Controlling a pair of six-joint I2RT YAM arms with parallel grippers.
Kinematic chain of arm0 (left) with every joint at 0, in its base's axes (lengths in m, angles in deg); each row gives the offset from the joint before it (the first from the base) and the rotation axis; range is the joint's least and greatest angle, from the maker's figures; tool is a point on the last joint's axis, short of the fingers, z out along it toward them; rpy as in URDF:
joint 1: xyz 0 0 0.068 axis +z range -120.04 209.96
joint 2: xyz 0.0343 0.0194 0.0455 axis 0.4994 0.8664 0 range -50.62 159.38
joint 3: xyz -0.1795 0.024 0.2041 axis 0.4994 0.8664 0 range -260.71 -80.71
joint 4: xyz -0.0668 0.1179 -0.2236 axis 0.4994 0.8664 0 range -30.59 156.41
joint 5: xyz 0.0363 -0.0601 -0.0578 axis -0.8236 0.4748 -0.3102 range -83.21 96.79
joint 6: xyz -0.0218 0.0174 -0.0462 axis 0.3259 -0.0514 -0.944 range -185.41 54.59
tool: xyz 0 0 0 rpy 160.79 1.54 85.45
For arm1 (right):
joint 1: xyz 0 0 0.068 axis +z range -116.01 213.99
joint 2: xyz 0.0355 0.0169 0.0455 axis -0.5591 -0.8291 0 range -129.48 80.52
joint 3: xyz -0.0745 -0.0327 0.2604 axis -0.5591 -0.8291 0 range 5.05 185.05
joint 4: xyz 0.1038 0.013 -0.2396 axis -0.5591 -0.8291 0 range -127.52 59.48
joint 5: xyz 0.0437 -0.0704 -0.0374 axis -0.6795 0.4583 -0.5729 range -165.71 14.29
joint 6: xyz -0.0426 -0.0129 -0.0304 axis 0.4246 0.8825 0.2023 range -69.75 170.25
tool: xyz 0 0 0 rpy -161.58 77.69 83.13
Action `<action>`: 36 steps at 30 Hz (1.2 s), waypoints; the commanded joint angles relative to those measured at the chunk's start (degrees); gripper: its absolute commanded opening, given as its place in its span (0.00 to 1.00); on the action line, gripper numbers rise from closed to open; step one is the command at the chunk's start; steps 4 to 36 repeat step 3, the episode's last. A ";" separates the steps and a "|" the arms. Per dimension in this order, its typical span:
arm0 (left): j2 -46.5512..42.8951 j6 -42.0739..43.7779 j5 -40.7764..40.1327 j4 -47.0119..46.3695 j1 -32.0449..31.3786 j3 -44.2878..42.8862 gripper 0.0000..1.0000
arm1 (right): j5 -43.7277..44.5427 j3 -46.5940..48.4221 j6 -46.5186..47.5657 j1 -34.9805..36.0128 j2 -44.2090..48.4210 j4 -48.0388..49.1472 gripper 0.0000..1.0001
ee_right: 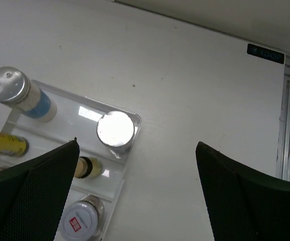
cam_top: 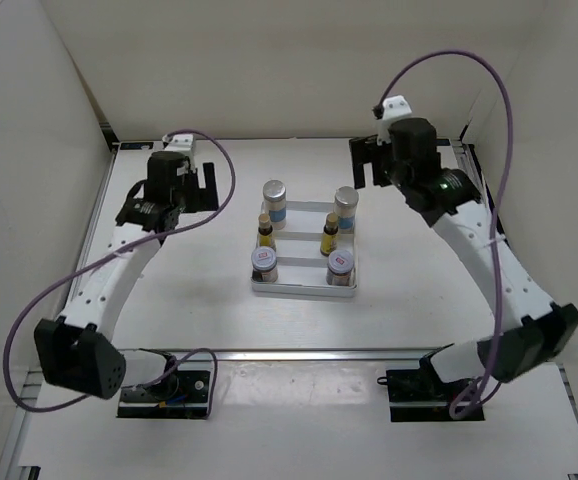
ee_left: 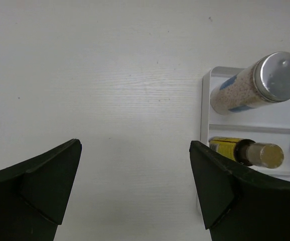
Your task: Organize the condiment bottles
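A shallow white tray at the table's centre holds all six bottles in two columns. Two tall white bottles stand at the back, two slim yellow bottles in the middle, two squat jars in front. My left gripper is open and empty, left of the tray. In the left wrist view the gripper is over bare table, with a tall bottle and a yellow bottle to its right. My right gripper is open and empty behind the tray's right corner. In the right wrist view the gripper is beside a silver cap.
White enclosure walls stand close on the left, back and right. An aluminium rail runs along the near edge by the arm bases. Purple cables loop above both arms. A metal frame rail borders the table's far right.
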 commanded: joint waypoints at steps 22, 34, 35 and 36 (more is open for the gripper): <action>-12.20 0.91 -1.22 -6.03 0.24 6.98 1.00 | 1.50 -4.48 -2.35 -0.35 10.43 -5.80 1.00; -12.20 0.91 -1.22 -6.03 0.24 6.98 1.00 | 1.50 -4.48 -2.35 -0.35 10.43 -5.80 1.00; -12.20 0.91 -1.22 -6.03 0.24 6.98 1.00 | 1.50 -4.48 -2.35 -0.35 10.43 -5.80 1.00; -12.20 0.91 -1.22 -6.03 0.24 6.98 1.00 | 1.50 -4.48 -2.35 -0.35 10.43 -5.80 1.00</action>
